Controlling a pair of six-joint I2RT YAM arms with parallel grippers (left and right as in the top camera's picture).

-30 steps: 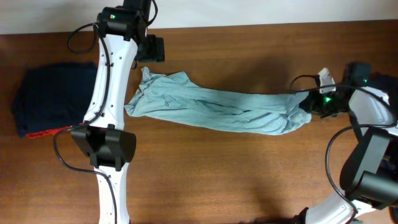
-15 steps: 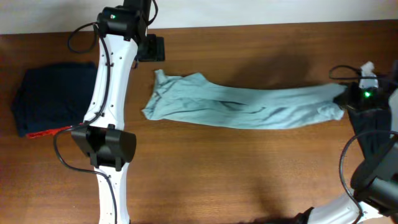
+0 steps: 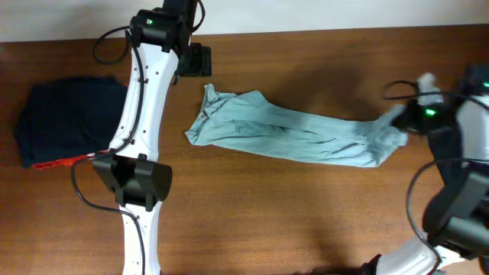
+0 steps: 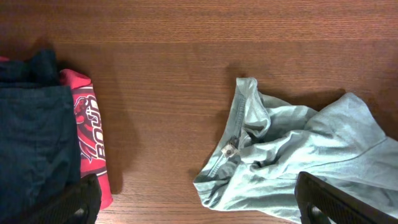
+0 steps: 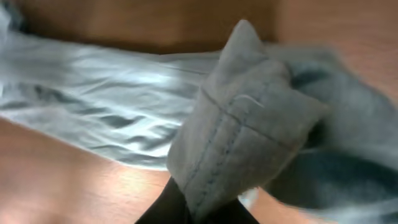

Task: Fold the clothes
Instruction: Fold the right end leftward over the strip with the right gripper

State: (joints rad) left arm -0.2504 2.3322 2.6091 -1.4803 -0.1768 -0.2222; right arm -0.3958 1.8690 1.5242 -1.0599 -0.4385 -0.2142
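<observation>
Trousers dragged right, in right pincer [image 3: 399, 122].

Soft, even light falls on my desk [image 3: 306, 206], leaving only faint, diffuse shadows on the wood and no glare. My left wrist view is crisp, wood grain and seams sharp, while my right wrist view is smeared and out of focus, the trousers filling it as a pale grey blur.

Overhead looks down; close wrist views share the trousers
</observation>
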